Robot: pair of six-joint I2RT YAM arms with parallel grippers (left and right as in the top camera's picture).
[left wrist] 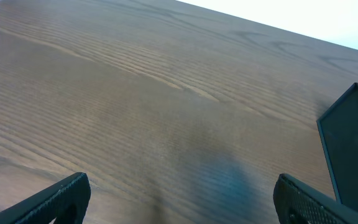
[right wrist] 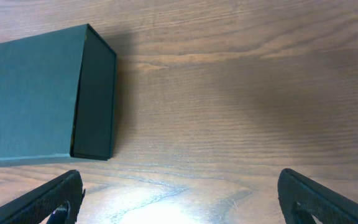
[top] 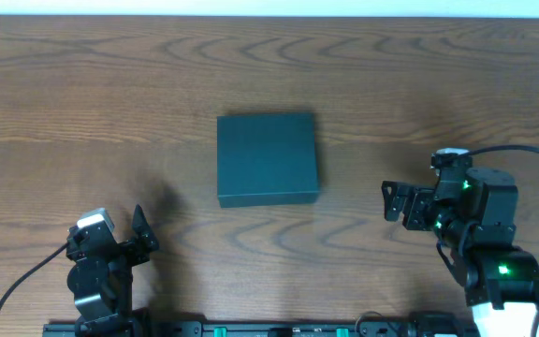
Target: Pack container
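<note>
The container (top: pixel 267 157) is a dark teal-grey square box with its lid shut, lying flat at the middle of the wooden table. Its corner shows at the right edge of the left wrist view (left wrist: pixel 356 149) and it fills the upper left of the right wrist view (right wrist: pixel 39 99). My left gripper (top: pixel 143 232) is open and empty at the front left, well apart from the box; its fingers show in its wrist view (left wrist: pixel 179 196). My right gripper (top: pixel 391 200) is open and empty to the right of the box, jaws facing it (right wrist: pixel 179 196).
The wooden table (top: pixel 110 112) spreads all round the box. No snack packs are in view. The arm bases and a black rail (top: pixel 269 328) sit along the front edge.
</note>
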